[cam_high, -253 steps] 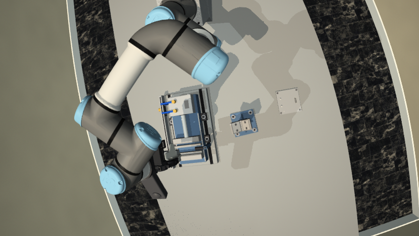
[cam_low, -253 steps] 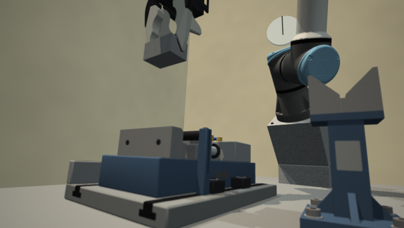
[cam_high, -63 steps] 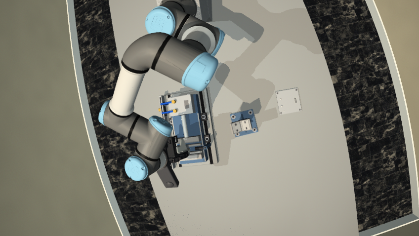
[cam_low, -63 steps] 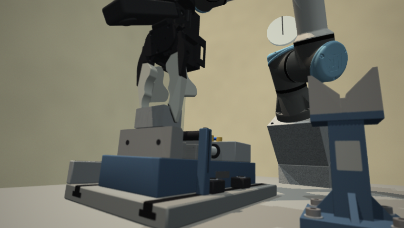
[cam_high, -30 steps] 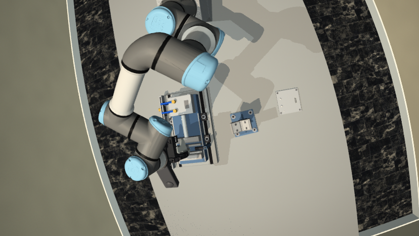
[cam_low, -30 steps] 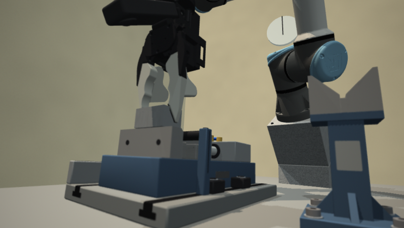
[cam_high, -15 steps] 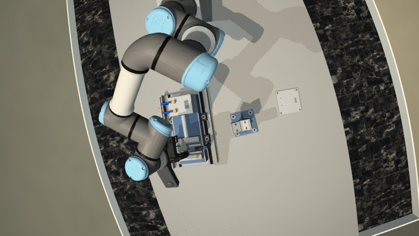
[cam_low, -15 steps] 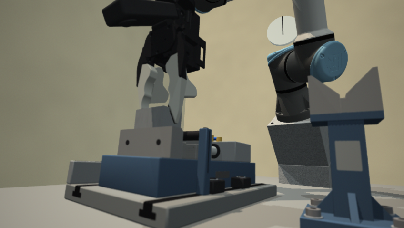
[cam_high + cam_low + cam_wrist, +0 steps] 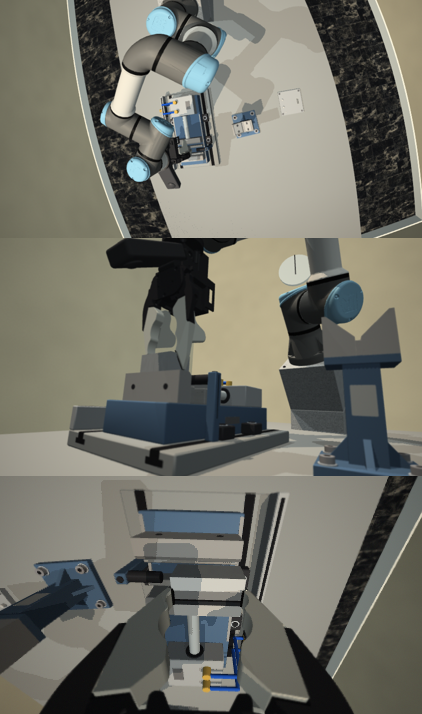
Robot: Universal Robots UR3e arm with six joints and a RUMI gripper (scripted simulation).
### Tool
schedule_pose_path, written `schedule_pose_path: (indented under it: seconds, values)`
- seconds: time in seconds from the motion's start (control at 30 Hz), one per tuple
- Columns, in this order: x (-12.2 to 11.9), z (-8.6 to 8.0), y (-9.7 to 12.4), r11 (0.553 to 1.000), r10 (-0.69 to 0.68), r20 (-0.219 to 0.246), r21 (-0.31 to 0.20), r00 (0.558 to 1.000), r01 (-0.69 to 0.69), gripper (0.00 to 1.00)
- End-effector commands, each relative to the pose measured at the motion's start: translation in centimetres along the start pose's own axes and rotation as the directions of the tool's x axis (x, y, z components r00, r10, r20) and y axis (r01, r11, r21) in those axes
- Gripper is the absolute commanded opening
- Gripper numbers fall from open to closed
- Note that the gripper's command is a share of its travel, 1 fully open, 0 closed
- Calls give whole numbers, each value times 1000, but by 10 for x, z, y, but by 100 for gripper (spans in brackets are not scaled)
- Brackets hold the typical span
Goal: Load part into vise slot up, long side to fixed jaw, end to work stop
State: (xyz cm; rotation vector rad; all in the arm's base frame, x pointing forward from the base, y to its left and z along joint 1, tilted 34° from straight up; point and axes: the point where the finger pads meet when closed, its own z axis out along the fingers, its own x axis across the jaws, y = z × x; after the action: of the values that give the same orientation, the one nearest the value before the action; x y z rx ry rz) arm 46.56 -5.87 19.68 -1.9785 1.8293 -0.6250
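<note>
Over the vise (image 9: pixel 180 125) (image 9: pixel 133 421) (image 9: pixel 190 523), fingers (image 9: pixel 183 146) (image 9: pixel 183 338) part-open, gripping the block (image 9: pixel 166 361) (image 9: pixel 208 584), work stop (image 9: pixel 201 149) (image 9: pixel 199 379) (image 9: pixel 145 576) near, V-block stand (image 9: pixel 254 119) (image 9: pixel 366 374) (image 9: pixel 65 598) apart

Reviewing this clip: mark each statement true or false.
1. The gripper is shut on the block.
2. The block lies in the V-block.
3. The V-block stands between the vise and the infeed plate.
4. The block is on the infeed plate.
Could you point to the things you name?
1. The gripper (image 9: pixel 184 149) (image 9: pixel 167 360) (image 9: pixel 208 588) is shut on the block (image 9: pixel 150 362) (image 9: pixel 207 583). True.
2. The block lies in the V-block (image 9: pixel 243 126) (image 9: pixel 339 338) (image 9: pixel 15 651). False: it is between the fingers, at the vise (image 9: pixel 190 127) (image 9: pixel 147 422) (image 9: pixel 192 523).
3. The V-block stands between the vise and the infeed plate (image 9: pixel 290 101). True.
4. The block is on the infeed plate. False: the gripper has it.
</note>
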Motion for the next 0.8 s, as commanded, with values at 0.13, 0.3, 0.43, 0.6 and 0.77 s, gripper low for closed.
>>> schedule_pose_path:
  seconds: [0.13, 0.3, 0.43, 0.6, 0.77]
  values:
    - [0, 2, -1, 1000, -1, -2, 3, 1000, 1, 0]
    - [0, 4, -1, 1000, -1, -2, 3, 1000, 1, 0]
    - [0, 6, -1, 1000, -1, -2, 3, 1000, 1, 0]
    - [0, 7, -1, 1000, -1, -2, 3, 1000, 1, 0]
    - [0, 9, -1, 1000, -1, -2, 3, 1000, 1, 0]
